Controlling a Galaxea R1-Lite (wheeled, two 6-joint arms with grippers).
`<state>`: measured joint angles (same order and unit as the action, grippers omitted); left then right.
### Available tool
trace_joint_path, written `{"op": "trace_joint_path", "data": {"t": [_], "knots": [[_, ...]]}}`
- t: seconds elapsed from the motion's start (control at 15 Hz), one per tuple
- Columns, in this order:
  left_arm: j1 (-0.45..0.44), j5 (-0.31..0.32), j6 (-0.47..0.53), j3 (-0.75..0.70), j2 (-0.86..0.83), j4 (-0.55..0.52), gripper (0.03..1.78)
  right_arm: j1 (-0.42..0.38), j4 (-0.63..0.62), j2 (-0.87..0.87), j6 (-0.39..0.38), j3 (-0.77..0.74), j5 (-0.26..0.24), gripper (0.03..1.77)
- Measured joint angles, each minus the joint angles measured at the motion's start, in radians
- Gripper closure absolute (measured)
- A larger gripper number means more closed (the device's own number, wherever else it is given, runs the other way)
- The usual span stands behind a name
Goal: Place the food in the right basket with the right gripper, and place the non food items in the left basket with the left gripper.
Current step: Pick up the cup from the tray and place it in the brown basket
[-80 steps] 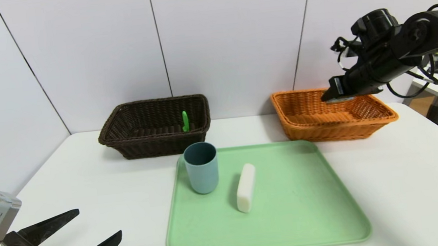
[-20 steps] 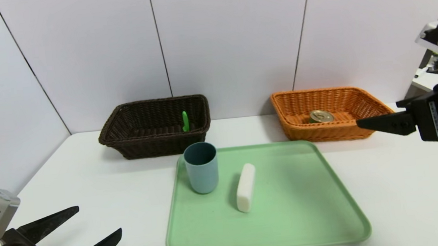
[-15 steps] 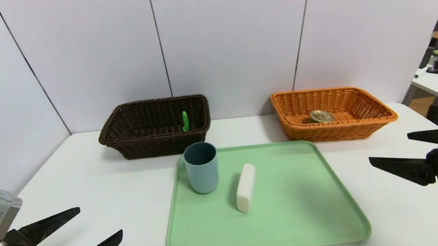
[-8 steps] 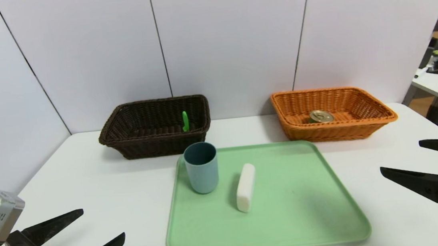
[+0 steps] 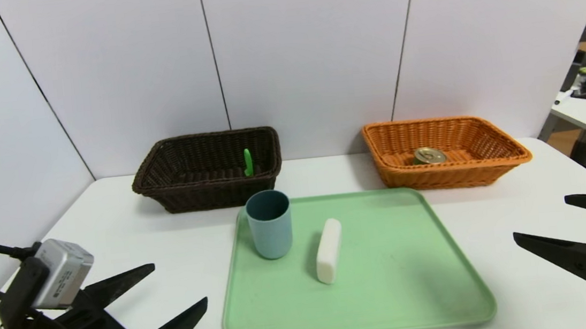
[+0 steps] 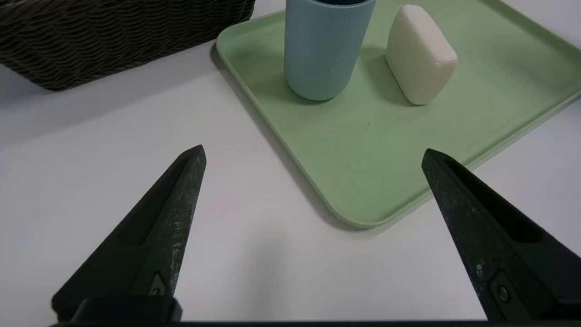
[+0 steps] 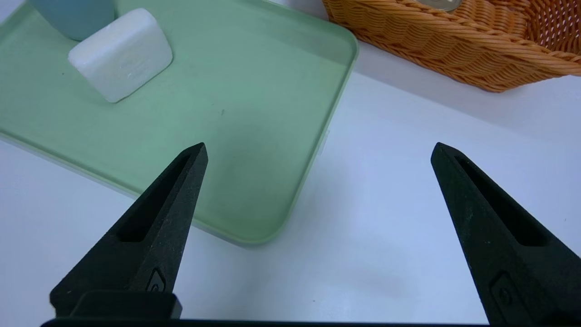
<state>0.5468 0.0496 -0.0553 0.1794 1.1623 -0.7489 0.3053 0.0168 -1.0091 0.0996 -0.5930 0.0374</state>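
Since 1 second ago the left gripper (image 5: pixel 178 283) has pushed in toward the smooth green tray (image 5: pixel 392 305), jaws spread wide and empty; the right gripper (image 5: pixel 543 218) has drawn back to the table's right edge, also wide open. On the tray stand 1 matte blue cup (image 5: pixel 269 223) and 1 rounded white soap bar (image 5: pixel 329 251). The woven orange basket (image 5: pixel 487 170) holds a metal can (image 5: pixel 429 155); the dark wicker basket (image 5: pixel 165 182) holds a green item (image 5: pixel 247 162).

A white table (image 5: pixel 517 202) carries three things directly. A dark brown basket (image 5: pixel 207 170) and an orange basket (image 5: pixel 445 152) stand at its far side, well apart. A green tray (image 5: pixel 389 273) lies in front, between them.
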Motion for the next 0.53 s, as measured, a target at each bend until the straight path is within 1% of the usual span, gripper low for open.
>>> {"op": "trace_joint_path", "data": {"t": [0.27,0.53], "knots": [[0.039,-0.004,0.004,-0.06,0.234,-0.317,0.12,-0.001,-0.001,0.023,0.002,0.034,0.001,0.11],[0.07,-0.013,0.013,-0.089,0.474,-0.608,0.12,0.001,-0.002,0.033,0.003,0.049,0.001,0.11]]}}
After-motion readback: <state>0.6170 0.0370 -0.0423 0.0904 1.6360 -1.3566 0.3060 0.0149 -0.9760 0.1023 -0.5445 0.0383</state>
